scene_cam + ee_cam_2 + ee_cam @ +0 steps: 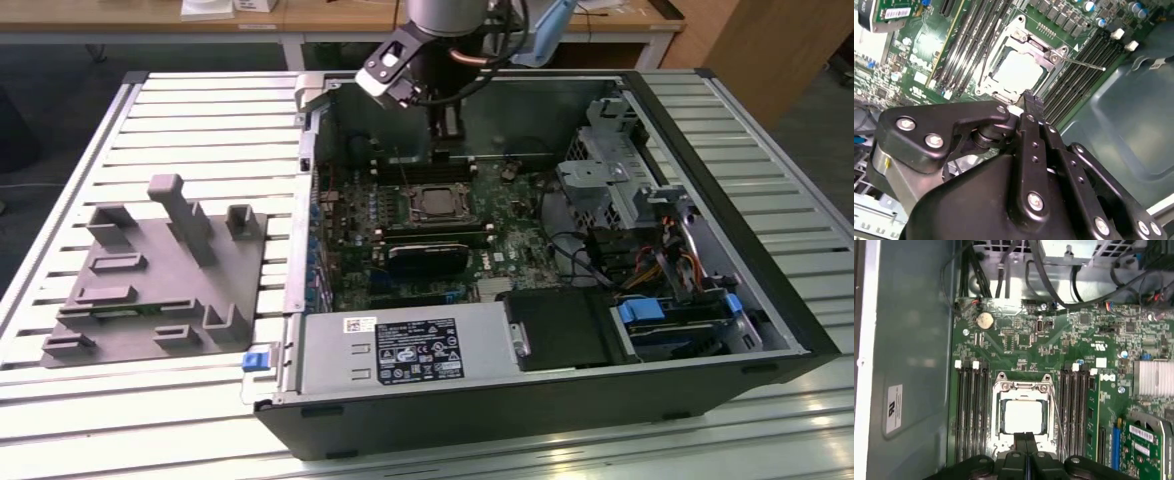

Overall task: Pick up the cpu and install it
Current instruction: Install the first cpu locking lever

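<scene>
Our gripper hangs clenched with its fingers pressed together, holding nothing, just above the socket. We judge it best kept square over the frame. The cpu, a pale silvery square, lies flat in that socket mid-motherboard.

Lab, slatted bench, open computer case

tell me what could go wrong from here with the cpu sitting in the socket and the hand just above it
The hand, fingers together, hovers at the socket's edge: dropping lower could scrape the cpu or catch the thin retention lever. The memory slots flank it closely, so sideways drift could strike them.
</scene>
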Controlling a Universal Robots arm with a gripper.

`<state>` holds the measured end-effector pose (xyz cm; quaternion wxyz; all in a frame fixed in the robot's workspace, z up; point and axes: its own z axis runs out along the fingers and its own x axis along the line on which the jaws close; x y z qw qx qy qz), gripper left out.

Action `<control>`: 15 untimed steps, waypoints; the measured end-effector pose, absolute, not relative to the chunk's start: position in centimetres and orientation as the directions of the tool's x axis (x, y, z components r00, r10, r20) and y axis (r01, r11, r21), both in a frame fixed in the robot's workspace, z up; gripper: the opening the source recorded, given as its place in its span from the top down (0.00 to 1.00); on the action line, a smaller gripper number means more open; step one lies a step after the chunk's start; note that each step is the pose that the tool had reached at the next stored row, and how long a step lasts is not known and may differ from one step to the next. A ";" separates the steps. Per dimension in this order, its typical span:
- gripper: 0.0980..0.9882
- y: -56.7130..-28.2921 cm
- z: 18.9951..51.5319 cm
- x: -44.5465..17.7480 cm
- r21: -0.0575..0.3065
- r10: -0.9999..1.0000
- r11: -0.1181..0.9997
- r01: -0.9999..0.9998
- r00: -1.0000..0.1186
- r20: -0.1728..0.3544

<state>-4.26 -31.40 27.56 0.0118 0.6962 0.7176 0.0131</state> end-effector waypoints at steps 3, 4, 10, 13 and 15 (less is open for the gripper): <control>0.99 -31.4 27.6 -4.3 0.035 0.997 0.083 0.996 -0.083 0.001; 0.99 -31.4 27.6 -4.3 0.035 0.995 0.102 0.994 -0.102 0.001; 0.99 -31.4 27.5 -4.3 0.035 0.982 0.190 0.981 -0.190 0.001; 0.99 -31.4 27.5 -4.3 0.035 0.976 0.216 0.976 -0.216 0.001; 0.99 -31.4 27.5 -4.3 0.035 0.973 0.231 0.972 -0.232 0.001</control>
